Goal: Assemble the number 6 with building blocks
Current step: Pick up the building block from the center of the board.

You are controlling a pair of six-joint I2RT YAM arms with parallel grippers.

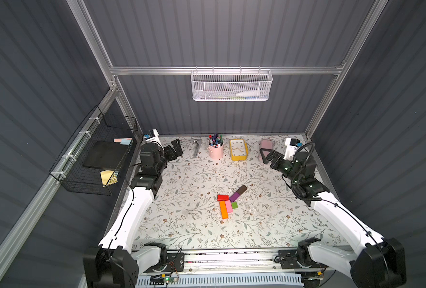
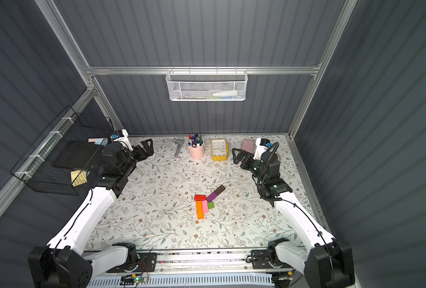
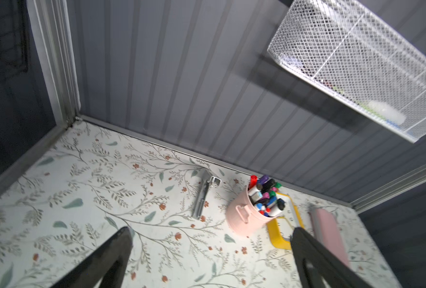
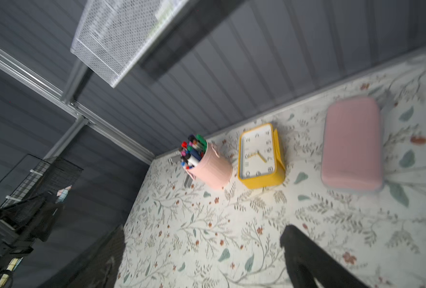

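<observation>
Both top views: left gripper (image 1: 175,147) and right gripper (image 1: 265,155) hover with jaws spread, both empty. The building blocks (image 1: 229,202) lie clustered well back from both, toward the arm bases and nearer the right gripper. The purple block (image 1: 234,197) and brown block (image 1: 243,190) lie askew. Risk: wide jaws lowered onto one block may shove its touching neighbours and scatter the cluster before the number 6 forms.

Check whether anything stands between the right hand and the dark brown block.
Nothing visible does. Only bare floral tabletop lies between the open right hand and the dark brown block; the pink case and yellow clock sit farther back, off that path.
</observation>
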